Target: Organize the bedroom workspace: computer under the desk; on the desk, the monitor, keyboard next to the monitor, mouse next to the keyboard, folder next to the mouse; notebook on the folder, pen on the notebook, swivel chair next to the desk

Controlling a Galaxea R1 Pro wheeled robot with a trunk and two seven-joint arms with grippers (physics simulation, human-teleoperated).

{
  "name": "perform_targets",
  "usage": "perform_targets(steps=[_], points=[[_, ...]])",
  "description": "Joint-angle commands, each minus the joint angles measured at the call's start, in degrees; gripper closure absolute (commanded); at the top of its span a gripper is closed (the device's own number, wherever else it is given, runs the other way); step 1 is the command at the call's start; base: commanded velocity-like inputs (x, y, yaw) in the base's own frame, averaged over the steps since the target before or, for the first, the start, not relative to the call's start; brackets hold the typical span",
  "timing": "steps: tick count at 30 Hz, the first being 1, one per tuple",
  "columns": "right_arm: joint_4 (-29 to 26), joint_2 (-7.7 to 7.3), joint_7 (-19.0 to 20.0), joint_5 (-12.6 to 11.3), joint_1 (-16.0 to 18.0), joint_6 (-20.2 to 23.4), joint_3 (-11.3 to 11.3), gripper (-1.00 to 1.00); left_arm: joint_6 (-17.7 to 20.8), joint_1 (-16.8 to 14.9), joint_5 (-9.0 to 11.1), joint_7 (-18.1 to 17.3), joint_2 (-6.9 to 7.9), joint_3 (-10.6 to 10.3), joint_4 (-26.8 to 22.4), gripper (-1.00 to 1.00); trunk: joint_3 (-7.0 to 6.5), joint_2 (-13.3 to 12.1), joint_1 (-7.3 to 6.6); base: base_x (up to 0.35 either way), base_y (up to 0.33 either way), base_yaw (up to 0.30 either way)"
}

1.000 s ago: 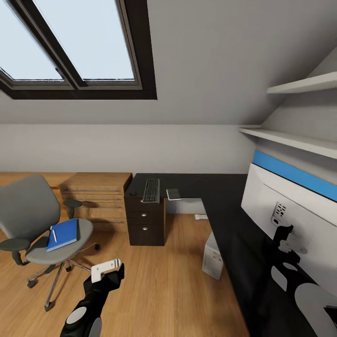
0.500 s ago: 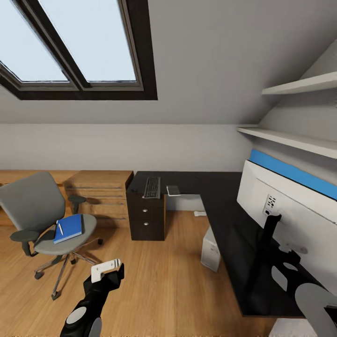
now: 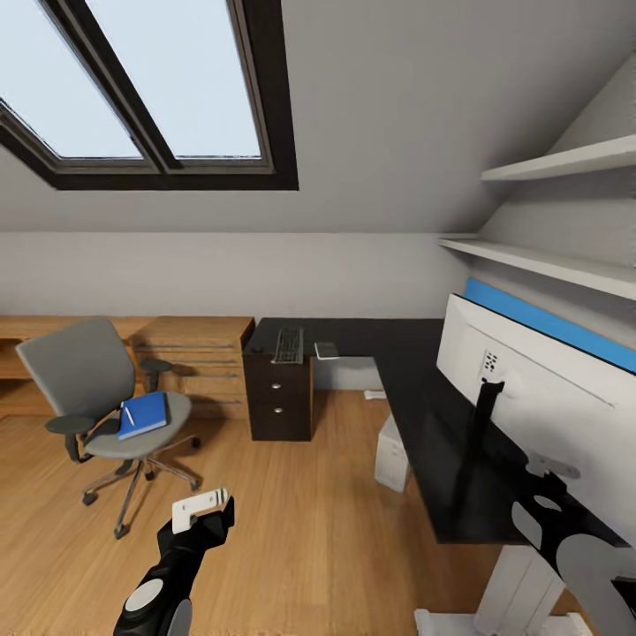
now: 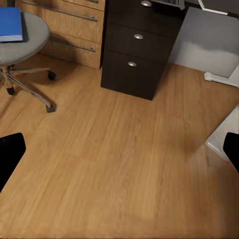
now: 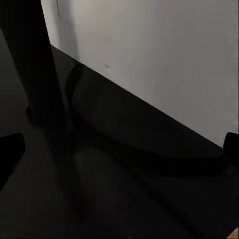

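Attic bedroom, plank floor. Black counter (image 3: 415,389) right, monitor (image 3: 530,389) upon it. Folder (image 3: 144,414) on swivel chair (image 3: 106,397) seat, far left: thin, stiff, light; best gripped by an overhanging edge. Left claw (image 4: 119,149) wide open, empty; right claw (image 5: 119,144) likewise.

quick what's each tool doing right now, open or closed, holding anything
Left tool: open, holding nothing, above bare wood floor.
Right tool: open, holding nothing, over the desk by the monitor.
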State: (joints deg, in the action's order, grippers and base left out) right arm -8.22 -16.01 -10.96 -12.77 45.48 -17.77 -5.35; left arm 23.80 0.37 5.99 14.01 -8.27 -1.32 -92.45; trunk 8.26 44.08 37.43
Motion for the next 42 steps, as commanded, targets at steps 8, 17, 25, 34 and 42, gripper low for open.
perform_targets(steps=[8, 17, 25, 34, 42], points=[[0.04, 0.02, 0.09, -0.15, 0.04, -0.35, -0.28, -1.00, 0.19, -0.02, 0.48, 0.49, 0.04, -0.08, -0.08, -1.00, 0.08, 0.07, -0.02, -0.227, -0.195, 0.000], [0.04, -0.03, 0.00, -0.13, 0.04, -0.58, -0.28, -1.00, 0.19, -0.02, 0.37, 0.51, 0.09, -0.08, 0.13, -1.00, 0.08, 0.07, -0.02, 0.063, -0.310, 0.000], [0.04, -0.23, 0.14, -0.15, 0.04, -0.54, -0.20, -1.00, 0.19, -0.02, 0.27, 0.53, 0.15, 0.00, 0.51, -1.00, 0.08, 0.07, -0.02, 0.227, -0.262, 0.000], [0.04, -0.25, 0.30, -0.03, 0.04, -0.51, -0.19, -1.00, 0.21, -0.02, 0.25, 0.51, 0.98, -0.06, 0.52, -1.00, 0.08, 0.07, -0.02, 0.210, -0.250, 0.000], [0.04, -0.25, 0.27, -0.06, 0.04, -0.50, -0.19, -1.00, 0.22, -0.02, 0.35, 0.49, 1.14, -0.08, 0.51, -1.00, 0.08, 0.07, -0.02, 0.022, -0.093, 0.000]])
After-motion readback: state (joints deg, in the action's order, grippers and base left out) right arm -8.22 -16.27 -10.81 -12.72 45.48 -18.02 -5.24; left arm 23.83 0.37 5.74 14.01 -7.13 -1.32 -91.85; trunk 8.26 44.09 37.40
